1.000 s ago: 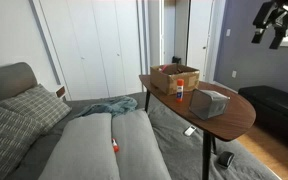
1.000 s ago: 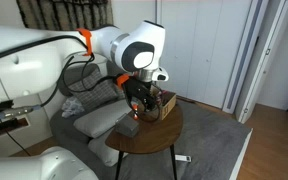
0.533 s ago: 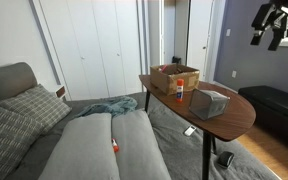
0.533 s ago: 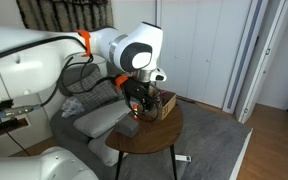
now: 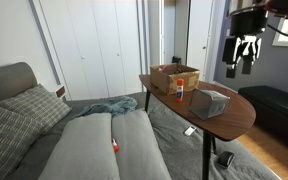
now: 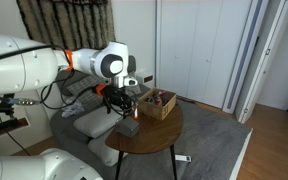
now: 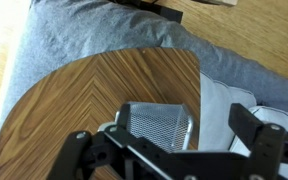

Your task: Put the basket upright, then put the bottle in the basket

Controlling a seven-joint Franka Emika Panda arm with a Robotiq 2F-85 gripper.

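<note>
The grey wire-mesh basket (image 5: 208,103) lies on its side on the oval wooden table (image 5: 236,122). In the wrist view the basket (image 7: 152,118) sits right below me, near the table's edge. My gripper (image 5: 240,68) is open and empty, hanging well above the basket with its fingers pointing down. It also shows in an exterior view (image 6: 124,100) and in the wrist view (image 7: 166,136). A small white and red thing (image 5: 181,95), which looks like the bottle, stands on the table against the brown box. It is too small to be sure.
A low brown box (image 5: 174,78) with things inside stands at the table's far end, also in an exterior view (image 6: 157,103). A grey sofa (image 5: 94,150) with cushions lies beside the table; a small white and orange object (image 5: 114,146) rests on it. A white thing (image 5: 189,131) lies on the floor.
My gripper has moved from high up at the side down and inward, so it is now over the table above the basket. The basket, box and bottle have not moved.
</note>
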